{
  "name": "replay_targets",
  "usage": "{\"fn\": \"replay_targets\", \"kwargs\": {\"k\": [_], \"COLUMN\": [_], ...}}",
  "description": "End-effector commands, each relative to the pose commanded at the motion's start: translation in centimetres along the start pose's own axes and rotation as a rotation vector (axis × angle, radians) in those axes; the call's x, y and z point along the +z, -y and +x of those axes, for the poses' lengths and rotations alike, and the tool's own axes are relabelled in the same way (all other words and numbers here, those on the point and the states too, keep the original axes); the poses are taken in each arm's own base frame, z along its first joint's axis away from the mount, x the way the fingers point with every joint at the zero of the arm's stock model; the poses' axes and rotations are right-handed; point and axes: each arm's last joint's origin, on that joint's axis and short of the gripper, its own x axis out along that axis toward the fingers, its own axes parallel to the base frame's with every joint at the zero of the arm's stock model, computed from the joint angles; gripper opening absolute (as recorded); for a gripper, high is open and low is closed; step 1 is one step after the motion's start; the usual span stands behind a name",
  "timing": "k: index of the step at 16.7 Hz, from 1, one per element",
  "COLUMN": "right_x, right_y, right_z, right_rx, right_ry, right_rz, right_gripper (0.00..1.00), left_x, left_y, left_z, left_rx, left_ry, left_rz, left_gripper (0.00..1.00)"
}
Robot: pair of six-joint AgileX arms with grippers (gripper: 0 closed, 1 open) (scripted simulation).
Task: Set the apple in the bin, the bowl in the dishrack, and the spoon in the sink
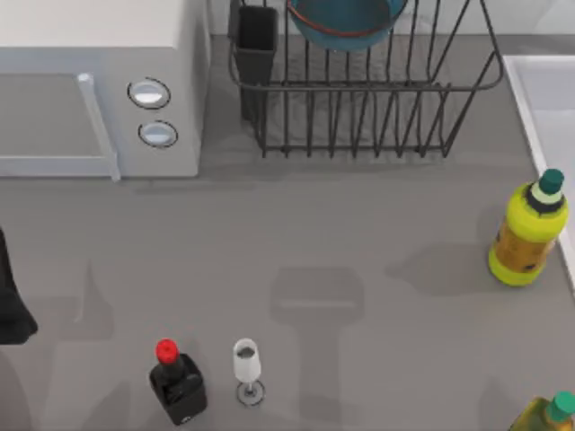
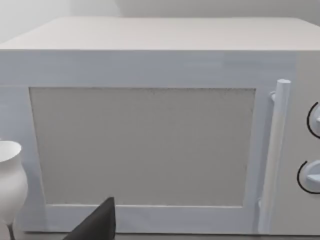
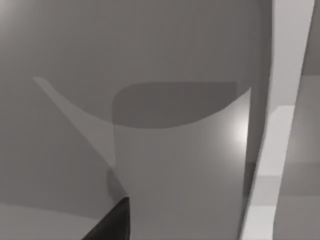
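Near edge: black bottle [image 1: 178, 384], wine glass [image 1: 247, 368]. Left arm [image 1: 11, 301] parked at the table's left edge, fingers' state cannot be told. Far: bowl [image 1: 346, 22] sits in the dishrack [image 1: 359, 90]; sink [image 1: 548, 108] far right. Bowl step looks done; next likely calls for locating apple or spoon. Left wrist view alone shows the microwave [image 2: 145, 140] door face-on.

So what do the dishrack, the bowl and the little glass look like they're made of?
Dishrack: thin black bars, likely coated metal wire. Bowl: smooth teal surface with a reddish-brown rim, probably glazed ceramic. Glass: pale stemmed cup with a see-through foot, seemingly glass, though clear plastic would look the same.
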Motion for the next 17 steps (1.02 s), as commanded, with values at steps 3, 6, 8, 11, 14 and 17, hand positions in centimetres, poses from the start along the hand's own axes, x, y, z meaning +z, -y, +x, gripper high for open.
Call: {"fn": "replay_targets", "kwargs": {"k": [3, 6, 8, 11, 14, 17], "right_x": [0.0, 0.0, 0.0, 0.0, 0.0, 0.0], "right_y": [0.0, 0.0, 0.0, 0.0, 0.0, 0.0], "right_z": [0.0, 0.0, 0.0, 0.0, 0.0, 0.0], "right_rx": [0.0, 0.0, 0.0, 0.0, 0.0, 0.0], "right_ry": [0.0, 0.0, 0.0, 0.0, 0.0, 0.0], "right_rz": [0.0, 0.0, 0.0, 0.0, 0.0, 0.0], "right_gripper": [0.47, 0.25, 0.1, 0.0, 0.0, 0.0], "left_x": [0.0, 0.0, 0.0, 0.0, 0.0, 0.0], "left_y": [0.0, 0.0, 0.0, 0.0, 0.0, 0.0], "left_z": [0.0, 0.0, 0.0, 0.0, 0.0, 0.0], "left_rx": [0.0, 0.0, 0.0, 0.0, 0.0, 0.0], "left_ry": [0.0, 0.0, 0.0, 0.0, 0.0, 0.0], "left_rz": [0.0, 0.0, 0.0, 0.0, 0.0, 0.0], "left_gripper": [1.0, 1.0, 1.0, 1.0, 1.0, 1.0]}}
